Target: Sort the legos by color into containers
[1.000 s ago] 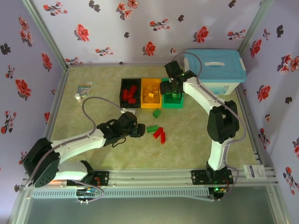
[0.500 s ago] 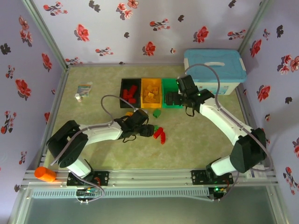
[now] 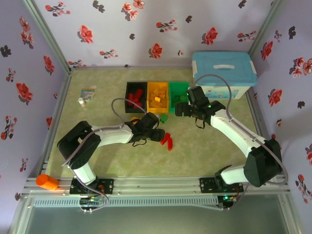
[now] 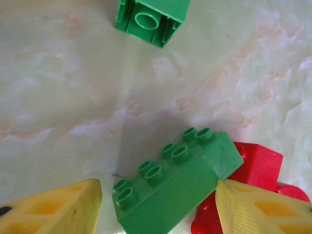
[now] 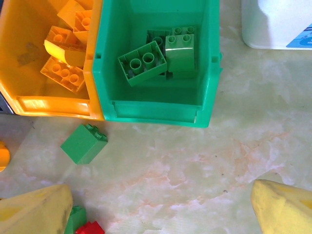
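Note:
A long green lego (image 4: 175, 183) lies on the table between the yellow fingers (image 4: 53, 207) of my left gripper (image 4: 158, 204). There is a small gap at the left finger, and the jaws stand partly open around the brick. A red lego (image 4: 258, 165) touches its far end. A small green lego (image 5: 84, 143) lies in front of the containers. My right gripper (image 5: 158, 209) hangs open and empty just in front of the green bin (image 5: 156, 112), which holds green legos (image 5: 144, 61). The orange bin (image 5: 53, 105) holds orange legos. The black bin (image 3: 127, 97) holds red ones.
A large white box with a light-blue lid (image 3: 223, 73) stands right of the bins. An orange cylinder (image 3: 47, 182) sits at the near left edge. A small bottle (image 3: 82, 102) and a card (image 3: 88, 91) lie at the far left. Flowered walls close in the table.
My left gripper has reached right over the long green lego and its jaws have narrowed around it. My right gripper has drawn back from above the green bin to the table in front.

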Robot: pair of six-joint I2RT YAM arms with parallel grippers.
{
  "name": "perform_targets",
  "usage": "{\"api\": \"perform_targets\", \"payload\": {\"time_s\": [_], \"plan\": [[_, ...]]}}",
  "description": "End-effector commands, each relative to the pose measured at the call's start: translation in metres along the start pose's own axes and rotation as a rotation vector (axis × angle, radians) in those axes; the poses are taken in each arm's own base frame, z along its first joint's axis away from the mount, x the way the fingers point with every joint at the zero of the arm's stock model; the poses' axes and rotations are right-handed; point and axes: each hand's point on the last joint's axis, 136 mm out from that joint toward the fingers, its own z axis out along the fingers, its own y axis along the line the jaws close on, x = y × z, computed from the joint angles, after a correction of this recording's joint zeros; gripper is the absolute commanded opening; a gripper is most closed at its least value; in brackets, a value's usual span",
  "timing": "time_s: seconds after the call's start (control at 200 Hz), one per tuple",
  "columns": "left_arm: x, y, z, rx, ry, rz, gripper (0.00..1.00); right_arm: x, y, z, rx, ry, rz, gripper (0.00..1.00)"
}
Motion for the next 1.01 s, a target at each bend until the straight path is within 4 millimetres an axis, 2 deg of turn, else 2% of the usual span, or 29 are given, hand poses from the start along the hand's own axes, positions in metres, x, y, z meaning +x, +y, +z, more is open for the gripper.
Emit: {"api": "perform_targets", "payload": {"time_s": [0.0, 0.1, 0.28, 0.45, 0.66, 0.745, 0.795, 1.0], "plan": [[0.003, 0.009, 0.009, -0.026, 0.016, 0.001, 0.58, -0.002, 0.0, -0.006, -0.021, -0.028, 0.029, 0.95], [0.001, 0.013, 0.012, -0.034, 0.008, -0.012, 0.53, -0.002, 0.0, -0.007, -0.024, -0.033, 0.035, 0.95], [-0.002, 0.01, 0.013, -0.032, 0.001, -0.004, 0.46, -0.003, 0.003, -0.009, -0.042, -0.044, 0.048, 0.94], [0.0, 0.003, 0.002, -0.035, 0.005, -0.007, 0.43, -0.003, 0.002, -0.011, -0.041, -0.048, 0.049, 0.95], [0.004, -0.007, -0.016, -0.008, -0.029, -0.051, 0.43, 0.001, 0.001, -0.007, -0.039, -0.039, 0.052, 0.95], [-0.001, -0.006, -0.021, -0.018, -0.051, -0.042, 0.51, 0.001, 0.001, -0.007, -0.042, -0.042, 0.057, 0.95], [-0.005, -0.004, -0.023, -0.038, -0.061, -0.029, 0.53, 0.001, 0.002, -0.007, -0.047, -0.042, 0.059, 0.95], [-0.023, -0.002, -0.017, -0.065, -0.061, 0.011, 0.55, 0.001, 0.002, -0.01, -0.052, -0.045, 0.062, 0.95]]}}
